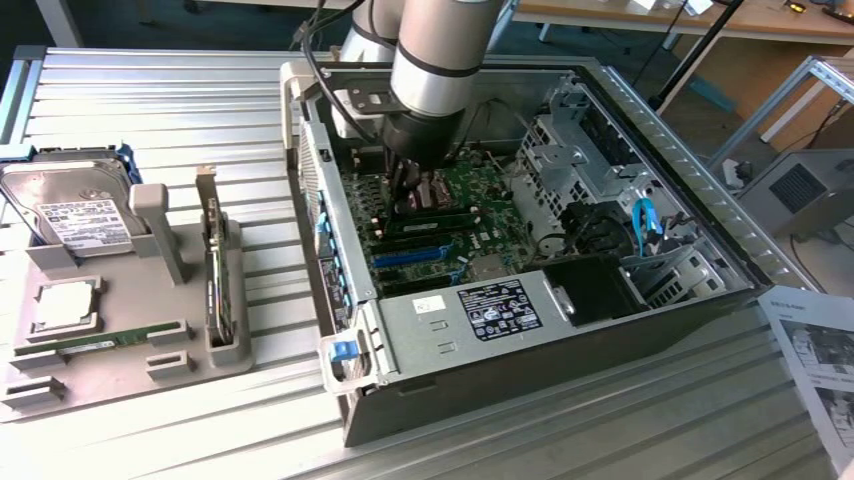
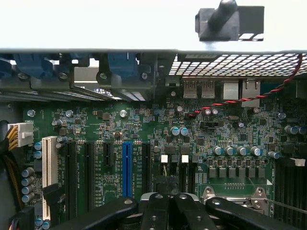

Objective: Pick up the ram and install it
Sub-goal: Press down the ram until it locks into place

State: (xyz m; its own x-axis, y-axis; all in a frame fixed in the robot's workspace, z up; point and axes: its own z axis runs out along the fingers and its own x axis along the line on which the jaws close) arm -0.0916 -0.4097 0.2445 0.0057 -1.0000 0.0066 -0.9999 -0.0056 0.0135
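The ram (image 1: 114,340), a narrow green stick, lies flat in a slot of the grey holder tray (image 1: 187,375) at the exterior view's left, next to the square silver processor (image 1: 60,305). My gripper (image 1: 407,195) is far from it, reaching down inside the open computer case (image 1: 561,330), just above the green motherboard (image 1: 461,190). In the wrist view the gripper (image 2: 169,197) hangs over the dark memory slots with white clips (image 2: 164,158), beside the blue slot (image 2: 127,167). Its black fingers (image 2: 156,211) sit pressed together, and I see no green stick between them.
A hard drive (image 1: 67,210) and an upright expansion card (image 1: 214,270) stand in the tray. Inside the case are the power supply (image 1: 494,305), metal drive cage (image 1: 574,170) and a red-black twisted cable (image 2: 249,98). A paper sheet (image 1: 814,350) lies at the exterior view's right.
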